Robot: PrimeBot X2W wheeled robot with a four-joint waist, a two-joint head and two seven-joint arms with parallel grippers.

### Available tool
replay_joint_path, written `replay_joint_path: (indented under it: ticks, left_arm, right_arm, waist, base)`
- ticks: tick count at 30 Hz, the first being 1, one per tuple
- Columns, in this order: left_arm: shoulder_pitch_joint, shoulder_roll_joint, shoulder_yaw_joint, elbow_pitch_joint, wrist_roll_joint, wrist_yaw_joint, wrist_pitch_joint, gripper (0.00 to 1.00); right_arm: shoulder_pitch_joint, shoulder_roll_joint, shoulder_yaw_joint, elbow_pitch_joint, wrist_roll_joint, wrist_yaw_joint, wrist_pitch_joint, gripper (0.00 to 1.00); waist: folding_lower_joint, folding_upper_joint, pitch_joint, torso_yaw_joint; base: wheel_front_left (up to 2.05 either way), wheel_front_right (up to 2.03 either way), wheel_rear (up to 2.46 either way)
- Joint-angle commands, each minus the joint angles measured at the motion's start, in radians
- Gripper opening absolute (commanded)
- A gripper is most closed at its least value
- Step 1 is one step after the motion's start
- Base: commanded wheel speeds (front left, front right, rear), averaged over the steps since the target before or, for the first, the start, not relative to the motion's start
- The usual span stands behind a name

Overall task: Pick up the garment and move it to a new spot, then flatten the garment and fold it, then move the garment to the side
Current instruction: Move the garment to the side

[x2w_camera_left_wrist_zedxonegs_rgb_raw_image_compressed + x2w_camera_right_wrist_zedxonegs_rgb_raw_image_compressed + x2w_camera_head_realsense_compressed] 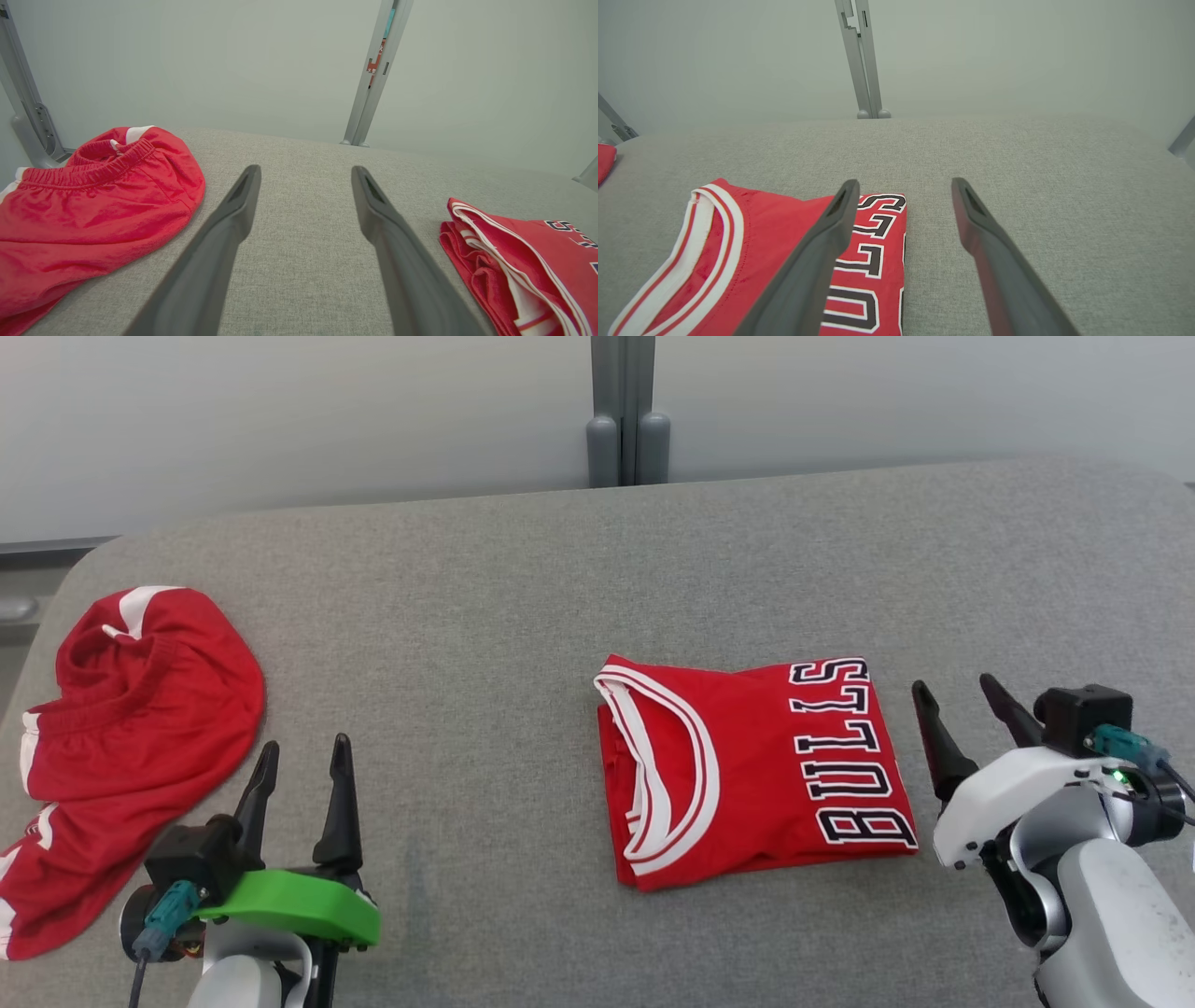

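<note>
Here, in the head view, you had the garment (756, 770) lying folded on the bench (467, 616), right of centre. The left gripper (306, 744) and right gripper (954, 683) were both spread wide and empty. In the left wrist view, bare bench lay between the shorts (93, 210) and the garment. In the right wrist view, its lettered edge sat beneath one finger. The fold looked done. Your next move was to grip that edge and shift the garment aside.

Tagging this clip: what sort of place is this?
Likely a robot test cell for laundry folding: a grey fabric-covered table, plain pale wall panels with a metal post, plus a folded red jersey and crumpled red shorts.
</note>
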Motion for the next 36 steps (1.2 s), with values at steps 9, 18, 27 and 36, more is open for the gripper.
replay_joint_path:
  ticks: [9, 18, 27, 36]
  left_arm:
    - [-0.053, -0.001, -0.023, -0.011, 0.001, -0.002, -0.003, 1.00]
    - [-0.077, 0.005, -0.030, -0.019, 0.001, -0.001, -0.002, 1.00]
    - [-0.087, 0.014, -0.023, -0.037, 0.009, -0.001, -0.002, 1.00]
    - [-0.103, 0.017, -0.024, -0.078, 0.008, -0.001, -0.002, 1.00]
  right_arm:
    - [-0.111, 0.012, -0.046, 0.133, 0.032, -0.001, 0.402, 1.00]
    - [-0.172, 0.019, -0.022, 0.268, 0.046, -0.001, 0.516, 1.00]
    - [-0.238, -0.037, 0.119, 0.310, 0.084, -0.002, 0.561, 0.00]
    - [-0.364, -0.268, 0.238, 0.251, 0.051, -0.002, 0.478, 0.00]
  waist:
    - [0.0000, 0.0000, 0.072, 0.043]
    - [0.0000, 0.0000, 0.117, 0.079]
    - [0.0000, 0.0000, 0.142, 0.050]
    - [0.0000, 0.0000, 0.182, -0.058]
  base:
    - [0.00, 0.00, 0.00]
    - [0.00, 0.00, 0.00]
    - [0.00, 0.00, 0.00]
    - [0.00, 0.00, 0.00]
